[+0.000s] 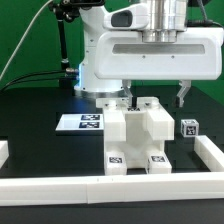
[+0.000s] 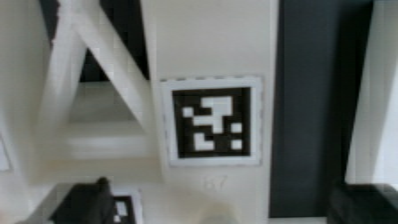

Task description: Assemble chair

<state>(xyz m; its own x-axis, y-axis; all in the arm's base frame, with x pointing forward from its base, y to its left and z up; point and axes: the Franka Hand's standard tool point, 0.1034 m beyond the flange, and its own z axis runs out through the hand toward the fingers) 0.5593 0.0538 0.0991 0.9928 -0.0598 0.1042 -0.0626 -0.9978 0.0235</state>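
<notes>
The chair (image 1: 135, 135) stands in the middle of the black table as a blocky white assembly with black-and-white tags low on its front. My gripper (image 1: 155, 98) hangs just above its top, open, with one finger (image 1: 130, 97) over its middle and the other past its right side in the exterior view. In the wrist view a white upright chair part with a tag (image 2: 214, 120) lies between the dark fingertips (image 2: 86, 205), with a gap on each side. My gripper (image 2: 228, 205) holds nothing. A small loose white part with a tag (image 1: 188, 127) stands on the exterior view's right of the chair.
The marker board (image 1: 80, 122) lies flat on the exterior view's left of the chair. A low white rim wall (image 1: 100, 187) runs along the front and up the right side (image 1: 208, 150). The robot's white base (image 1: 100, 70) stands behind.
</notes>
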